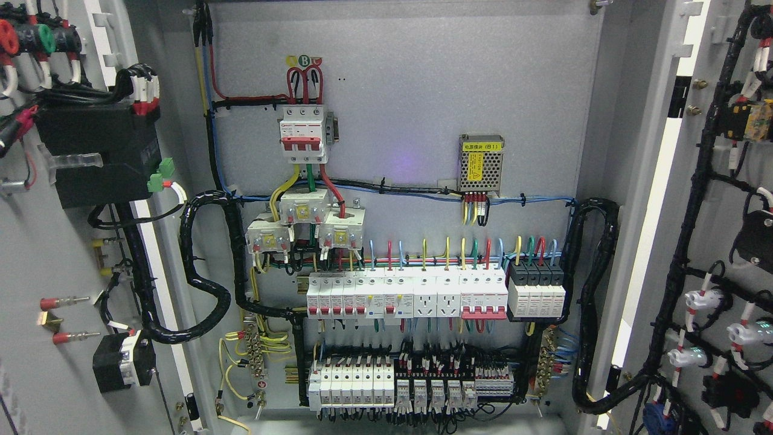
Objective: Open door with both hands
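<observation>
Both doors of the grey electrical cabinet stand swung wide. The left door [54, 260] shows its inner face at the picture's left, with a black box and wiring on it. The right door [706, 241] shows its inner face at the right, with black cable looms and indicator-lamp backs. Between them the cabinet's back panel [423, 90] is in full view. Neither of my hands or arms shows anywhere in the head view.
On the back panel sit a red-and-white main breaker [304, 134], a perforated metal power supply [481, 164], rows of white breakers [406, 295] and terminal blocks [410, 380]. Thick black cable bundles [208, 266] loop from each door to the panel.
</observation>
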`<move>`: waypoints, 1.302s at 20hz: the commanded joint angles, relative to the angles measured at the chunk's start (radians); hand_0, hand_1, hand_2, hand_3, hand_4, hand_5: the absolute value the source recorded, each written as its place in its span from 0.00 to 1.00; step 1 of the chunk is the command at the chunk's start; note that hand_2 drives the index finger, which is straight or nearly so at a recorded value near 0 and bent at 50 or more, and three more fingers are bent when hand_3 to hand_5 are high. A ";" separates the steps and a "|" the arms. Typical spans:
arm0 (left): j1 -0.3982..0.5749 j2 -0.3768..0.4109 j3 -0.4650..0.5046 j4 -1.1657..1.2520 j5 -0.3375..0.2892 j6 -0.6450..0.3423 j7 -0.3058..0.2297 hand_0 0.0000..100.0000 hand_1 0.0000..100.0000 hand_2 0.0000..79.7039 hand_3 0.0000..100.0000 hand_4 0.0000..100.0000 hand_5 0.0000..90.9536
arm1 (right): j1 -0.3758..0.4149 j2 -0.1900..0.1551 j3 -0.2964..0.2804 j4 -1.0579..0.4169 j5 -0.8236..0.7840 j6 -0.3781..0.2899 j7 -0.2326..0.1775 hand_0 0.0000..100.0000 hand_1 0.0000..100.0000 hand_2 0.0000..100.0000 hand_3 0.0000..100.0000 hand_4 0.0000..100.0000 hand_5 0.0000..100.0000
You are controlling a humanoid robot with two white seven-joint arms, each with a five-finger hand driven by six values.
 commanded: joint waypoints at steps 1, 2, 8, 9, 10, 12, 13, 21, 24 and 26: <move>0.017 -0.006 -0.059 -0.169 0.004 -0.015 0.001 0.00 0.00 0.00 0.00 0.03 0.00 | 0.091 -0.042 -0.134 -0.003 0.003 -0.041 -0.068 0.11 0.00 0.00 0.00 0.00 0.00; 0.039 -0.006 -0.078 -0.241 0.010 -0.010 -0.001 0.00 0.00 0.00 0.00 0.03 0.00 | 0.108 -0.054 -0.140 -0.003 0.001 -0.077 -0.085 0.11 0.00 0.00 0.00 0.00 0.00; 0.226 0.021 -0.315 -0.727 0.125 -0.002 0.007 0.00 0.00 0.00 0.00 0.03 0.00 | 0.217 -0.173 -0.159 -0.019 0.003 -0.181 -0.130 0.11 0.00 0.00 0.00 0.00 0.00; 0.253 0.036 -0.343 -0.801 0.137 -0.002 0.010 0.00 0.00 0.00 0.00 0.03 0.00 | 0.237 -0.195 -0.165 -0.025 0.003 -0.181 -0.130 0.11 0.00 0.00 0.00 0.00 0.00; 0.273 0.047 -0.358 -0.865 0.151 -0.001 0.010 0.00 0.00 0.00 0.00 0.03 0.00 | 0.257 -0.218 -0.176 -0.034 0.003 -0.183 -0.132 0.11 0.00 0.00 0.00 0.00 0.00; 0.313 0.076 -0.378 -0.985 0.160 -0.002 0.008 0.00 0.00 0.00 0.00 0.03 0.00 | 0.302 -0.268 -0.197 -0.060 0.003 -0.184 -0.132 0.11 0.00 0.00 0.00 0.00 0.00; 0.336 0.095 -0.404 -1.048 0.165 -0.004 0.008 0.00 0.00 0.00 0.00 0.03 0.00 | 0.324 -0.287 -0.208 -0.071 0.003 -0.193 -0.132 0.11 0.00 0.00 0.00 0.00 0.00; 0.513 0.182 -0.483 -1.461 0.224 -0.016 0.008 0.00 0.00 0.00 0.00 0.03 0.00 | 0.519 -0.391 -0.332 -0.144 0.030 -0.337 -0.130 0.11 0.00 0.00 0.00 0.00 0.00; 0.536 0.211 -0.484 -1.525 0.224 -0.022 0.007 0.00 0.00 0.00 0.00 0.03 0.00 | 0.612 -0.399 -0.401 -0.189 0.055 -0.403 -0.127 0.11 0.00 0.00 0.00 0.00 0.00; 0.565 0.228 -0.484 -1.579 0.226 -0.053 0.007 0.00 0.00 0.00 0.00 0.03 0.00 | 0.664 -0.420 -0.436 -0.223 0.067 -0.468 -0.127 0.11 0.00 0.00 0.00 0.00 0.00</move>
